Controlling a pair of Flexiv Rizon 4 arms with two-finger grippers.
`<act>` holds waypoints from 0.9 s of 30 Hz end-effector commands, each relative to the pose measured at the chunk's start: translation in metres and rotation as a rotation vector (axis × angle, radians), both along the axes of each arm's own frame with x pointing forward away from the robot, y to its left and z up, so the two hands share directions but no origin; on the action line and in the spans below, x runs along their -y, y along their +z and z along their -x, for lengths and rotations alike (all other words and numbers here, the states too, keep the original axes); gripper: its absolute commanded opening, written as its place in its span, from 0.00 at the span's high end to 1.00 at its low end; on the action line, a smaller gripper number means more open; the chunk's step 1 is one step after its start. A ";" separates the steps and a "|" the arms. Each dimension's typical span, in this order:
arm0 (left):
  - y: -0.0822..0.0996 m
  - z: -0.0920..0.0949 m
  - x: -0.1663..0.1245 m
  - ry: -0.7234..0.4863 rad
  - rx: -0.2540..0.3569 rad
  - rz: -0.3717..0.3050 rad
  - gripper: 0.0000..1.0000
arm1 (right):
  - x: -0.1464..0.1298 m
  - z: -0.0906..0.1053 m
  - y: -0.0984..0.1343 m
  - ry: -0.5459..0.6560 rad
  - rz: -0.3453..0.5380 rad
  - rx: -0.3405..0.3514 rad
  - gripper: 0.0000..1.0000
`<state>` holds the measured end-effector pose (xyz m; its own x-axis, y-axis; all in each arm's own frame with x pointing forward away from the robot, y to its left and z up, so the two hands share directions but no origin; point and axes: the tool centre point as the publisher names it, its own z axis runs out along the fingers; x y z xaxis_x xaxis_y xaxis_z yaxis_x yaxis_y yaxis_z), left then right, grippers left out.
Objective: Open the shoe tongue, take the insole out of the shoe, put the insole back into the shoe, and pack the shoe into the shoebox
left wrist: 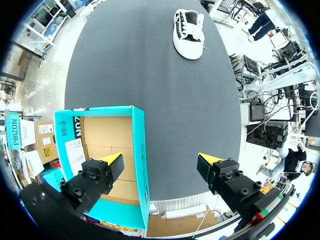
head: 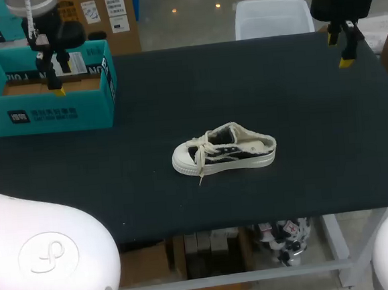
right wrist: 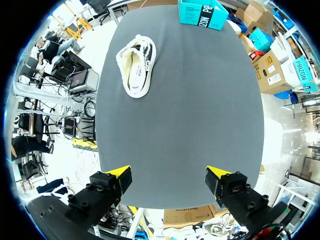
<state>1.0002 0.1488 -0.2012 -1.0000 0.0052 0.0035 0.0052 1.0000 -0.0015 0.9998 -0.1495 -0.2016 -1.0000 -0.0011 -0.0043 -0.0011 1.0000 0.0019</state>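
A white and black sneaker [head: 224, 150] lies on its sole in the middle of the black table [head: 176, 86], toe to the left, laces loose. It also shows far ahead of each gripper, as the sneaker [left wrist: 189, 32] and the sneaker [right wrist: 136, 65] with its pale inside visible. The open teal shoebox [head: 45, 89] stands at the far left; its cardboard floor [left wrist: 107, 150] looks bare. My left gripper [head: 55, 70] hangs open above the box [left wrist: 142, 160]. My right gripper [head: 344, 46] hangs open over the far right corner, nothing between its fingers [right wrist: 119, 176].
A clear plastic bin [head: 272, 16] sits just behind the table's far edge. In the right wrist view the shoebox [right wrist: 202, 12] is at the table's opposite end. The dark tabletop spreads wide around the shoe on all sides.
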 end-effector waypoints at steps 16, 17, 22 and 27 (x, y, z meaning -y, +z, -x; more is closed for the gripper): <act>0.011 0.030 0.065 0.144 -0.096 0.060 0.00 | -0.063 0.038 -0.065 -0.151 -0.301 0.019 0.00; 0.010 0.032 0.070 0.161 -0.093 0.052 0.00 | -0.067 0.040 -0.070 -0.157 -0.320 0.021 0.00; 0.008 0.043 0.093 0.343 -0.071 0.030 0.00 | -0.088 0.051 -0.087 -0.189 -0.386 0.046 0.00; 0.001 0.053 0.100 0.674 -0.003 0.138 0.00 | -0.110 0.061 -0.104 -0.215 -0.474 0.073 0.00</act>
<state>0.9590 0.0503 -0.1937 -0.9078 -0.4089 0.0930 -0.4131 0.9102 -0.0304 0.9469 -0.0436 -0.2913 -0.9812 0.1786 0.0728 0.1926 0.8885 0.4165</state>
